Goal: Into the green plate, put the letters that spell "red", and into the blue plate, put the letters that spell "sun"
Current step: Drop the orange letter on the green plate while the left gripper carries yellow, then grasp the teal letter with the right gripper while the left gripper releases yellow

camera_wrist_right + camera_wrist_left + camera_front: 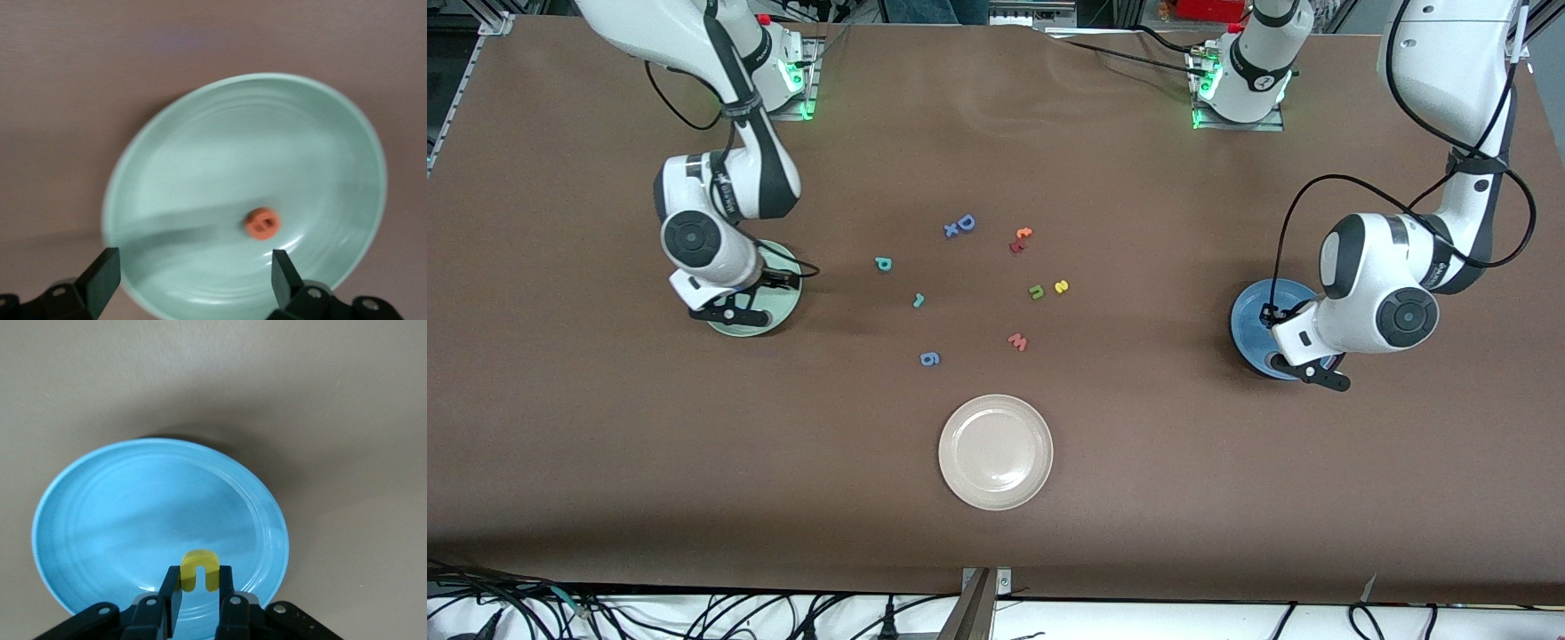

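An orange "e" [261, 222] lies in the green plate [200, 160], under the spread right claw [193, 277].

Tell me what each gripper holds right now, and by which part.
The left gripper, over the blue plate, pinches the yellow "u" by its two legs. The right gripper holds nothing; the orange "e" lies in the green plate.

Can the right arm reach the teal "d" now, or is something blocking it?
Probably yes. The right gripper is open over the green plate, and bare table lies between it and the teal "d".
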`<state>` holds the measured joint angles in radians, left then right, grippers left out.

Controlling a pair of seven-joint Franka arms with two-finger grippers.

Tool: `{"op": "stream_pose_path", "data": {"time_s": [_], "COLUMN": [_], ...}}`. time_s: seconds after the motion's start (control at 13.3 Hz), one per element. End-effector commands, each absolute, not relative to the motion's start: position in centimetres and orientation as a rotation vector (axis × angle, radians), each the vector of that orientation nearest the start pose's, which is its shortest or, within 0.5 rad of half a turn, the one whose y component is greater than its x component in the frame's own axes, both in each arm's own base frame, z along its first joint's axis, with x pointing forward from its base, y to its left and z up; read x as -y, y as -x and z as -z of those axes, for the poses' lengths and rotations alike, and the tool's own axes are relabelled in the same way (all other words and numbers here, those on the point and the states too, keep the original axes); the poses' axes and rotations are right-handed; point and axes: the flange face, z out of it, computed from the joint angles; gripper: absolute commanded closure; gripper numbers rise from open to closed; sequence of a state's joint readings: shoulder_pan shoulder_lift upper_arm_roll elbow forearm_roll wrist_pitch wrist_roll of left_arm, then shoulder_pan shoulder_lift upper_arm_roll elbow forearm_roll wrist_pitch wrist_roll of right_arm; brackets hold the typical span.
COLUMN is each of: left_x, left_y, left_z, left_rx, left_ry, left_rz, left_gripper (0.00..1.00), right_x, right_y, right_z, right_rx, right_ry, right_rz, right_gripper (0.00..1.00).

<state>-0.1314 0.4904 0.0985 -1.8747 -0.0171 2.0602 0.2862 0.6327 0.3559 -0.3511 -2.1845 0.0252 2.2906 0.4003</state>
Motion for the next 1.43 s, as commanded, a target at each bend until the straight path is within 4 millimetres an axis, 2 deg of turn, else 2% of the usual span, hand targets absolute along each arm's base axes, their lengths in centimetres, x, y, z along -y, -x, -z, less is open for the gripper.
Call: {"op": "stream_pose_path", "data": {"time_s": [0.0,0.23,0.3,0.38,0.45,0.6,0.68,0.75,0.91,1.06,1.13,1.36], "left_x": [0.6,-0.3,-0.3,-0.2,-0.2,0.3,1.6,3.3,7.9,13.3,15.8,23.5], "left_y": [-60.2,-60.3,-60.3,-60.5,-60.5,-60.7,-60.9,-60.9,-60.5,-59.4,-58.7,-56.2], "left_z": [-20.3,-18.5,-18.4,-18.5,-18.7,-20.1,-21.7,-23.2,-25.2,-26.6,-26.8,-27.0], "left_rx": [-0.491,-0.472,-0.469,-0.472,-0.472,-0.466,-0.486,-0.491,-0.434,-0.327,-0.226,-0.006], "left_ry": [3.069,3.071,3.071,3.071,3.071,3.076,3.085,3.117,3.143,3.137,3.126,3.101], "left_rz": [-0.476,-0.467,-0.467,-0.455,-0.45,-0.442,-0.437,-0.423,-0.404,-0.41,-0.419,-0.418], "left_gripper": [0.83,0.82,0.65,0.26,0.02,0.0,0.0,0.0,0.0,0.0,0.0,0.0], "right_x": [-19.4,-24.6,-26.1,-26.7,-26.8,-28.3,-29.6,-29.9,-30.7,-30.4,-30.4,-30.8], "right_y": [-50.1,-48.4,-47.8,-47.7,-47.7,-47.0,-46.4,-46.2,-45.2,-44.7,-44.7,-43.8], "right_z": [-22.4,-22.0,-21.6,-21.3,-21.1,-20.7,-20.3,-19.8,-19.0,-18.5,-18.3,-17.3], "right_rx": [-0.386,-0.548,-0.596,-0.614,-0.646,-0.71,-0.755,-0.822,-0.867,-0.905,-0.924,-0.976], "right_ry": [3.265,3.218,3.2,3.185,3.178,3.15,3.129,3.101,3.092,3.078,3.065,3.04], "right_rz": [-0.277,-0.202,-0.178,-0.152,-0.143,-0.12,-0.108,-0.087,-0.092,-0.086,-0.073,-0.067], "right_gripper": [0.0,0.0,0.0,0.0,0.01,0.01,0.01,0.01,0.01,0.06,0.09,0.25]}}
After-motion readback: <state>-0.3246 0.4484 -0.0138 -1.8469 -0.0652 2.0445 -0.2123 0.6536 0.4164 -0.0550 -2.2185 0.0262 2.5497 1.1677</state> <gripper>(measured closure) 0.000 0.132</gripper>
